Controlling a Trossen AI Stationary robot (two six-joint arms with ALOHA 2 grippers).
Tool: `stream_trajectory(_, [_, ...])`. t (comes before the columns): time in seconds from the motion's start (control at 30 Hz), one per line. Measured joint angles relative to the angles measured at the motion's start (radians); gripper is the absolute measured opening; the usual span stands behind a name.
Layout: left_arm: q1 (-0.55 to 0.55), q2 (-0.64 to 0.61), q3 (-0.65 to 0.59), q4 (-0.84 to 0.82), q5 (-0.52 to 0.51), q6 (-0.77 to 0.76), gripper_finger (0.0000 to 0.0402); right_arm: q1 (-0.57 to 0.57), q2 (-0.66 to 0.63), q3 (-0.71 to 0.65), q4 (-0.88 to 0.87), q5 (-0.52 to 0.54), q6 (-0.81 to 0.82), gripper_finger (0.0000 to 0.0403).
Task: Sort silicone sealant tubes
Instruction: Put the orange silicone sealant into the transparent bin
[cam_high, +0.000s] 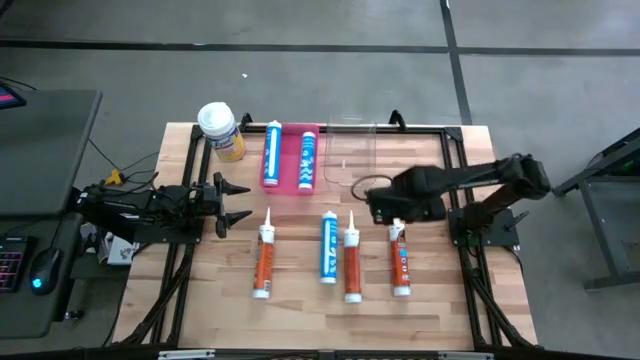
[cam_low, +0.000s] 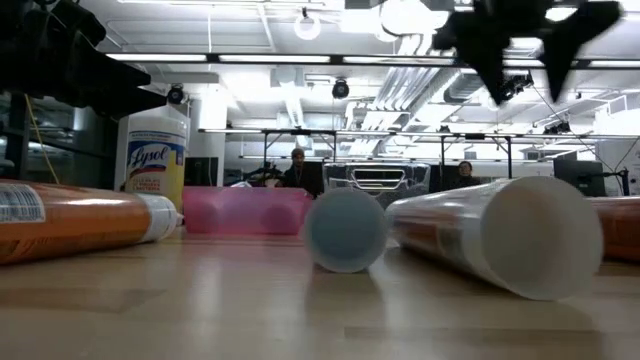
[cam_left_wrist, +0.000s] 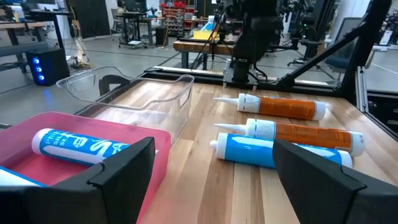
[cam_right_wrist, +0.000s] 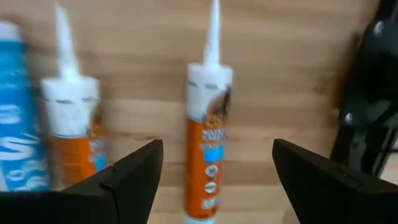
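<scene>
Two blue sealant tubes (cam_high: 271, 155) (cam_high: 308, 160) lie in the pink tray (cam_high: 291, 186) at the far side of the table. On the bare wood lie an orange tube (cam_high: 264, 262), a blue tube (cam_high: 329, 248) and two more orange tubes (cam_high: 352, 265) (cam_high: 400, 262), nozzles toward the far edge. My right gripper (cam_right_wrist: 217, 149) points down, open, high above the nozzle end of the rightmost orange tube (cam_right_wrist: 208, 143), with a finger on each side of it and clear of it. My left gripper (cam_high: 240, 203) waits level and open at the table's left.
A clear empty tray (cam_high: 350, 150) stands to the right of the pink tray. A yellow jar with a white lid (cam_high: 220, 130) stands at the far left corner. Black frame rails (cam_high: 455, 160) border the tabletop.
</scene>
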Motion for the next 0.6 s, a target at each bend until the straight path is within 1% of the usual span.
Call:
stream_trajectory(0.13, [0.000,0.000,0.000,0.000,0.000,0.000,0.0319,0.036,-0.017,-0.131,0.161,-0.075,0.050,0.0298])
stream_trajectory(0.23, [0.000,0.000,0.000,0.000,-0.001,0.000,0.0319,0.050,-0.016,-0.211,0.295,-0.105,0.068,0.0298])
stream_trajectory(0.3, [0.000,0.000,0.000,0.000,0.000,0.000,0.0319,0.054,-0.016,-0.257,0.352,-0.113,0.076,0.0298])
stream_trajectory(0.43, [0.000,0.000,0.000,0.000,-0.001,0.000,0.0319,0.050,-0.015,-0.323,0.383,-0.123,0.085,0.0298])
stream_trajectory(0.6, [0.000,0.000,0.000,0.000,-0.001,0.000,0.0319,0.050,-0.015,-0.388,0.437,-0.107,0.085,0.0298])
